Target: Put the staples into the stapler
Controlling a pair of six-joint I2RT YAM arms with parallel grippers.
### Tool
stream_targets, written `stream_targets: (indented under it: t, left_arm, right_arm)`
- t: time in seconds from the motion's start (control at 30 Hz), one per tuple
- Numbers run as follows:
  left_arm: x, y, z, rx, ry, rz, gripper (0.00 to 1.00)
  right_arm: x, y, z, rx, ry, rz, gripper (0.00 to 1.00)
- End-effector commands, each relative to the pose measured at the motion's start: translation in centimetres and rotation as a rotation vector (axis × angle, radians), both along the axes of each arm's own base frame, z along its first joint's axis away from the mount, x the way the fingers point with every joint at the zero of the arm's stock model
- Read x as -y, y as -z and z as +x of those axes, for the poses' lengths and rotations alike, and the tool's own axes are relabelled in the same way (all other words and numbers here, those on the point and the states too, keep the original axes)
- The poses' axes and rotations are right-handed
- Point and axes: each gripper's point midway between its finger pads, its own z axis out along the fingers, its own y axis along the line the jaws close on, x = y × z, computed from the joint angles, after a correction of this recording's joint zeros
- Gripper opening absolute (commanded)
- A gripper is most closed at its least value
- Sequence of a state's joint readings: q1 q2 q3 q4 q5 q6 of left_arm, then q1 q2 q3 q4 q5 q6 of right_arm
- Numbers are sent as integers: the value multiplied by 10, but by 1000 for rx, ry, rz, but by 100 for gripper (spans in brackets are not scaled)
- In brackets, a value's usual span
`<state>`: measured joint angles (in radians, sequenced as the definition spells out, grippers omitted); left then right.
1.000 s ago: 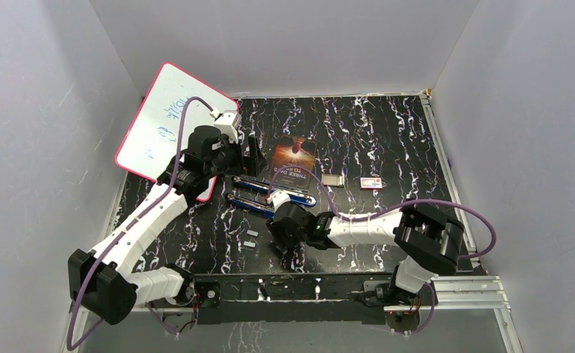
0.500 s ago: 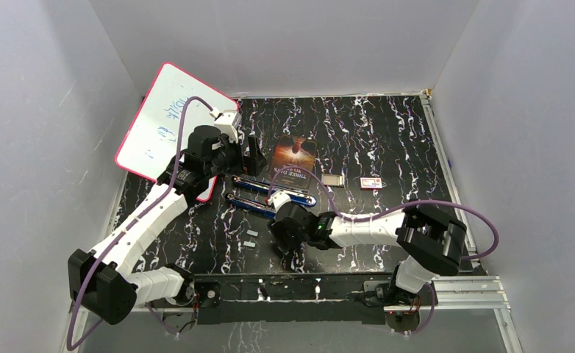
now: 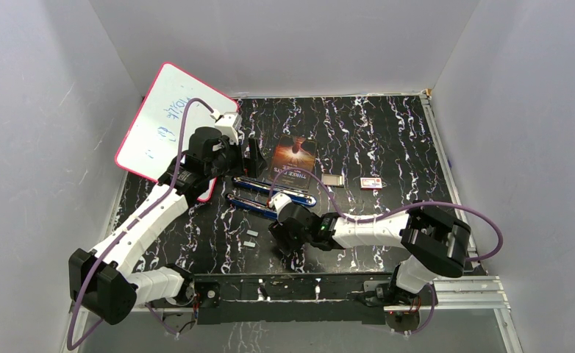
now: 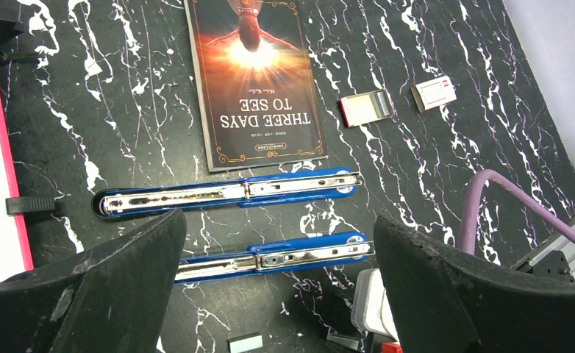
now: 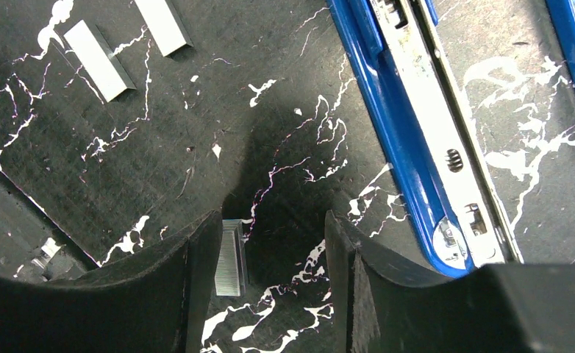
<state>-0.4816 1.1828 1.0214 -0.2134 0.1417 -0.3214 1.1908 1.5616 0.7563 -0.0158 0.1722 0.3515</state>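
One strip of staples lies on the black table, at the near side, between the fingers of the right gripper. It rests against the inner face of one finger only, and the other finger stands apart from it. The fingers are therefore half spread and pinch nothing. Two more strips lie a little to the left. Just on the far side of this gripper lies the near stapler, opened flat with its metal channel facing up, and the far stapler lies beside it. The left gripper hangs above both staplers, its fingers spread wide and empty. The step in hand seems to be the pick-up of the strip. The next move probably calls for closing the fingers on the strip without tipping it. After that it must be lifted and lined up with the open channel.
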Motion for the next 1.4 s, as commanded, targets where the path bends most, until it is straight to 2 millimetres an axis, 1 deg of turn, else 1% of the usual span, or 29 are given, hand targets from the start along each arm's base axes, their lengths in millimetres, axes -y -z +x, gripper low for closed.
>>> stream_targets:
  t: [0.0, 0.47, 0.63, 0.87, 1.03, 1.13, 1.37]
  left_arm:
    - [1, -10, -2, 30, 10, -24, 98]
    - [3, -9, -1, 26, 16, -26, 98]
    - [3, -9, -1, 26, 18, -29, 98]
    - [3, -8, -2, 25, 19, -31, 98]
    - [4, -8, -1, 23, 20, -31, 98]
    - [4, -8, -1, 24, 21, -32, 98]
    - [5, -7, -1, 21, 25, -33, 98]
  right_arm:
    - [46, 36, -26, -111, -16, -182, 62]
    - [51, 28, -26, -116, 8, -184, 62]
    - [54, 26, -27, -117, 8, -195, 63]
    - [54, 23, -29, -119, 2, -181, 64]
    - [49, 16, -28, -113, -1, -146, 65]
    - [46, 10, -28, -110, 1, -123, 64]
    - [52, 3, -27, -96, 9, -133, 60]
